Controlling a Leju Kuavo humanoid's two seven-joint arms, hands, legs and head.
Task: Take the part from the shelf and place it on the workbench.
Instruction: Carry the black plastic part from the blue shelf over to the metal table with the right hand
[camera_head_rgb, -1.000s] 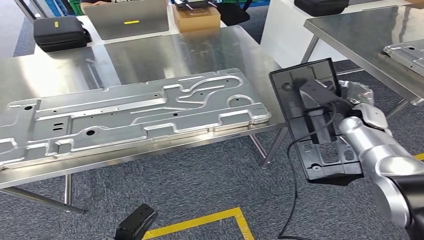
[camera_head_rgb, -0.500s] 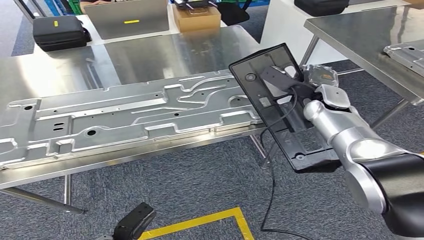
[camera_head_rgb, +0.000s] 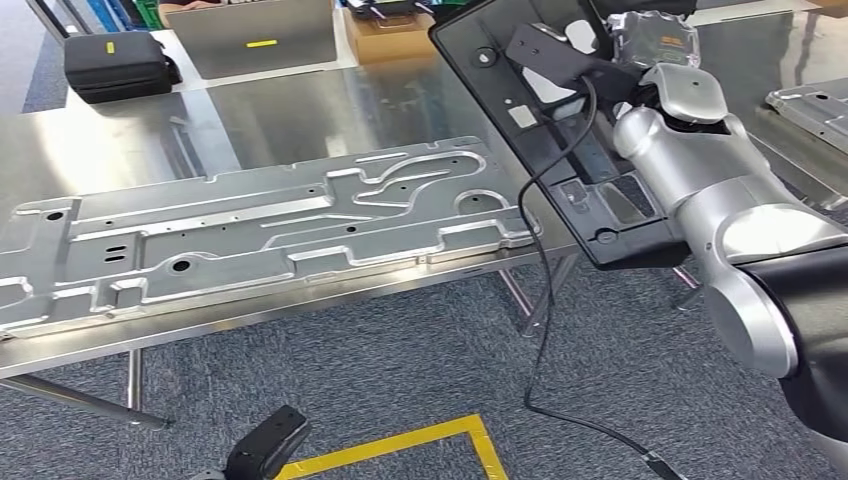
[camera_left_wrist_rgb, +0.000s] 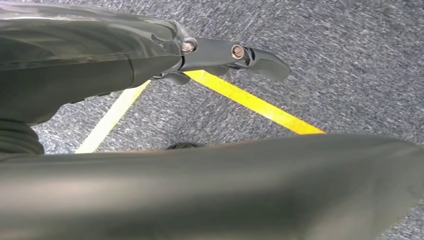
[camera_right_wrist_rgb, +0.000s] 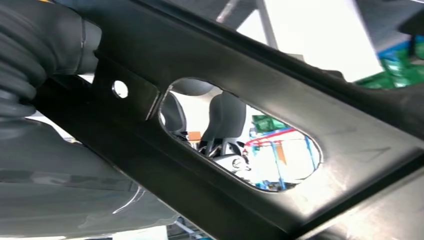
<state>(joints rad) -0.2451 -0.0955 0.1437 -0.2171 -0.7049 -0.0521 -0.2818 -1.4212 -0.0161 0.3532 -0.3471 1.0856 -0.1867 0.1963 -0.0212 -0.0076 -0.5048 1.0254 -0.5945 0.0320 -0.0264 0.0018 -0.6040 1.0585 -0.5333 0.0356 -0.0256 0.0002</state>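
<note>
head: I look down and forward over the workbench (camera_head_rgb: 300, 110) | left wrist: close, facing carpet (camera_left_wrist_rgb: 350, 60) | right wrist: tight against the black part (camera_right_wrist_rgb: 240, 165), shared with head

Black case (camera_head_rgb: 115, 63), cardboard box (camera_head_rgb: 390, 38)

Bright even light, glare on steel workbench (camera_head_rgb: 300, 110), wrist views blurred

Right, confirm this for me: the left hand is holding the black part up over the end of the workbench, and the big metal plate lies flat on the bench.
Wrong hand. In the head view it is the right hand that holds the black part up over the end of the workbench; the left hand hangs low by the floor. The big metal plate does lie flat on the bench.
</note>
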